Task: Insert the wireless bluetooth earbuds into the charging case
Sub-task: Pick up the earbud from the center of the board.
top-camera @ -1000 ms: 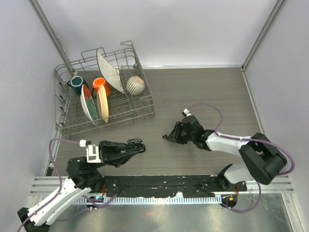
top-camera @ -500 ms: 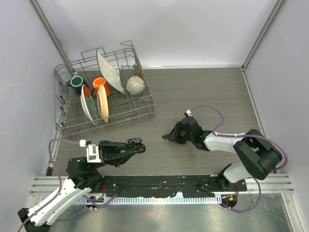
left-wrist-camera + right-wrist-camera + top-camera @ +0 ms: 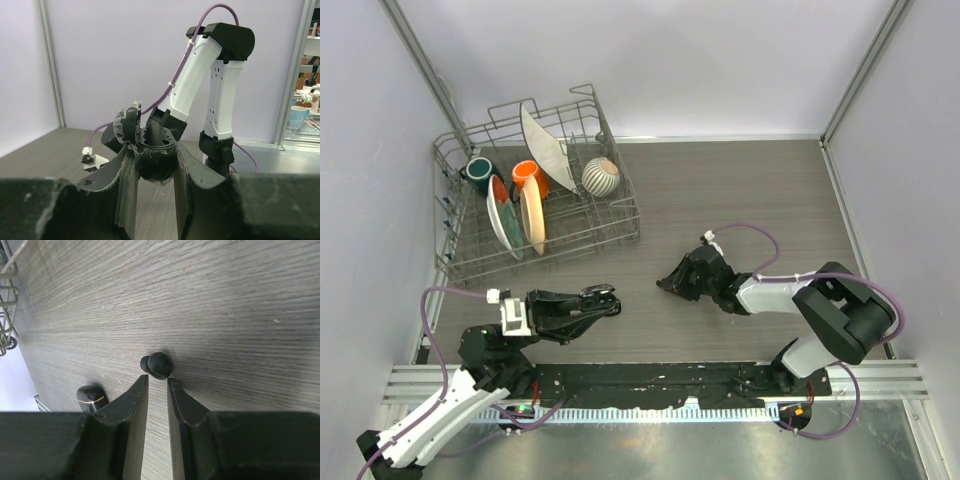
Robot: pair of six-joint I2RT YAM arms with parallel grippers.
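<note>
Top view: left gripper (image 3: 605, 298) is raised over the table (image 3: 750, 190) with something dark in it. Right gripper (image 3: 666, 284) is low over the wood, well apart from the dish rack (image 3: 620, 225).

Left wrist: jaws clamped on the charging case (image 3: 154, 169). Lid open, and 1 seated earbud (image 3: 156, 132) appears to sit inside.

Right wrist: jaws narrowly apart, empty. 1 loose earbud (image 3: 157, 365) lies on the table just past the tips. Judged about half done: this 1 is not yet gripped or inserted.

Dish rack (image 3: 570, 250) on table (image 3: 740, 190) w/ plates (image 3: 545, 148), 2 mugs (image 3: 527, 173), striped bowl (image 3: 601, 176).
</note>
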